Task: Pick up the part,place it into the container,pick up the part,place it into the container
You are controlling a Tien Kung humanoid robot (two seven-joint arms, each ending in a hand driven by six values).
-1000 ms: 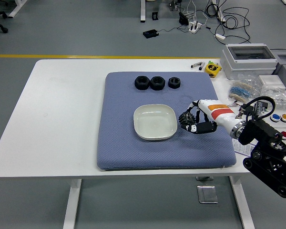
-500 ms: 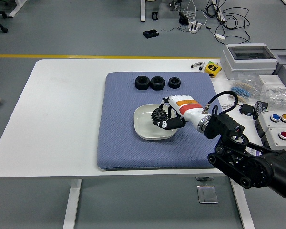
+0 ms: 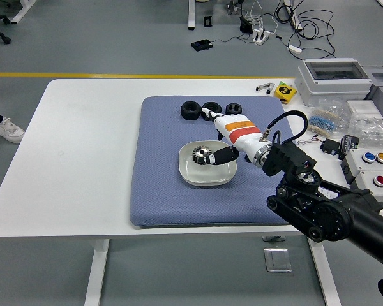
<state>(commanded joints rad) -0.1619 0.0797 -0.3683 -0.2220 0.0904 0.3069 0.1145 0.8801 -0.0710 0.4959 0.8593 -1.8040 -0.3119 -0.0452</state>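
Note:
A black toothed gear part (image 3: pixel 200 154) lies in the white square bowl (image 3: pixel 190 176) in the middle of the blue mat (image 3: pixel 159 191). My right hand (image 3: pixel 212 135), white with an orange stripe, hangs over the bowl's right half. Its fingers are spread: the thumb is beside the gear and the other fingers point up towards the back row. It holds nothing. Three black ring parts (image 3: pixel 189 109) (image 3: pixel 210 108) (image 3: pixel 233 108) sit in a row at the mat's far edge. The left arm is out of view.
To the right of the mat stand a grey box (image 3: pixel 335 80), button boxes (image 3: pixel 376 169), bags of small parts (image 3: pixel 325 118) and a yellow tape measure (image 3: pixel 285 91). A person's shoe (image 3: pixel 7 129) shows on the floor at the left edge.
My right hand carried the gear left from the mat's right side to over the bowl, then opened. The gear now lies in the bowl. A shoe came in at the left.

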